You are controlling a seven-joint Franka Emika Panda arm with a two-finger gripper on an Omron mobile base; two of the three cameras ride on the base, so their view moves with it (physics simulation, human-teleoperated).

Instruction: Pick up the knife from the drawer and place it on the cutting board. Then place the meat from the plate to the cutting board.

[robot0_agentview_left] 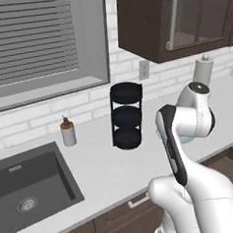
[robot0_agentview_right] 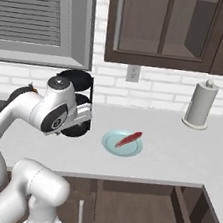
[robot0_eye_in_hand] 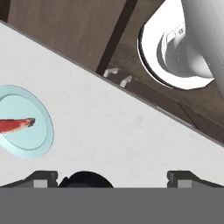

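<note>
The meat (robot0_agentview_right: 129, 138), a thin red strip, lies diagonally on the pale blue plate (robot0_agentview_right: 112, 145), w/ one end poking past the rim toward the back wall. Plate sits flat on the white counter (robot0_agentview_right: 178, 149), roughly mid-counter, just right of the black three-tier rack (robot0_agentview_left: 127, 116). In the hand view the plate (robot0_eye_in_hand: 37, 144) is at the left edge w/ the meat (robot0_eye_in_hand: 17, 125) across it. Pincer (robot0_eye_in_hand: 112, 176) hangs over bare counter beside the plate, finger tips (robot0_eye_in_hand: 43, 177) wide apart, nothing between them. Paper towel roll (robot0_agentview_right: 201, 104) stands upright far right near the wall, well apart from the plate. Soap dispenser (robot0_agentview_left: 68, 131) is btw the rack and the dark sink (robot0_agentview_left: 27, 180). Drawer below the counter front is pulled open.
</note>
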